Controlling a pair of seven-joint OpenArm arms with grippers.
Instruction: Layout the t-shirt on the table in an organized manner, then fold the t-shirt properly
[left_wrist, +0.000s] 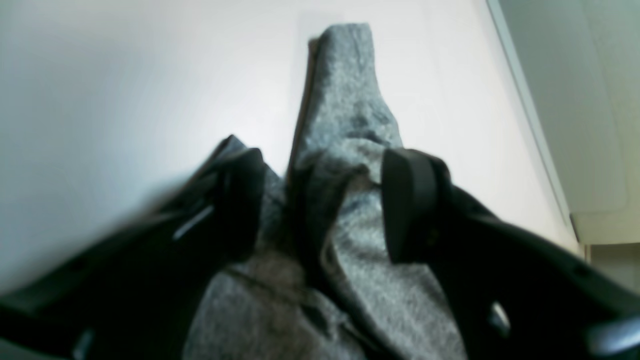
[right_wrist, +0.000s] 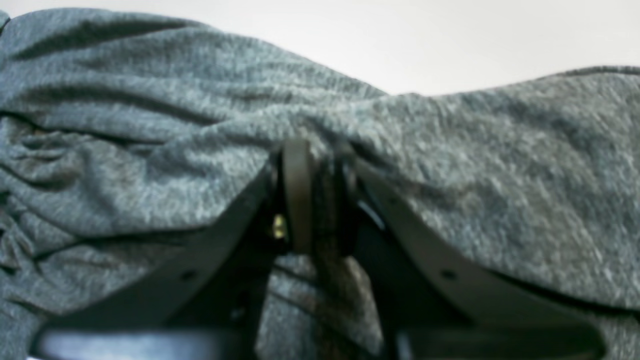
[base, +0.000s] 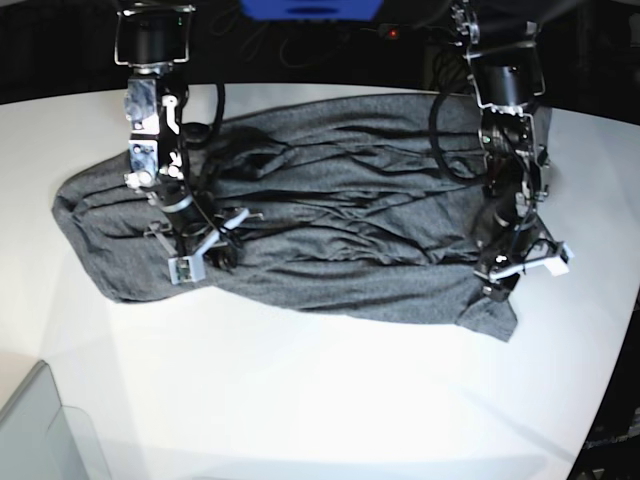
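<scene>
T-shirt (base: 330, 220) is lying spread across the white surface (base: 330, 400), long axis running side to side in the base view, fabric heavily wrinkled and bunched through the middle. One end is reaching toward the surface's far left in that view; the other end is tapering to a corner near the left hand.

Left hand (left_wrist: 322, 210) is sitting at the base view's right end of the garment. Fingers (left_wrist: 405, 205) are standing well apart, with a ridge of grey knit rising between them; the fabric looks loose there, not pinched. A narrow strip of the shirt is running straight ahead from the hand, along the surface and roughly parallel to the surface's edge.

Right hand (right_wrist: 320, 195) is sitting near the opposite end, low on the cloth. Its fingers (right_wrist: 297, 195) are drawn nearly together with a thin fold of knit trapped between them, so it is gripping the shirt.

Judgement: layout step is not finished, as creases are running lengthwise between the two hands. The relation that matters is that the hands are sitting at opposite ends of the long axis; pulling apart along that line would flatten the body, but only the right hand has a hold at present. The left is nearer the loose corner and would need to close on it.
</scene>
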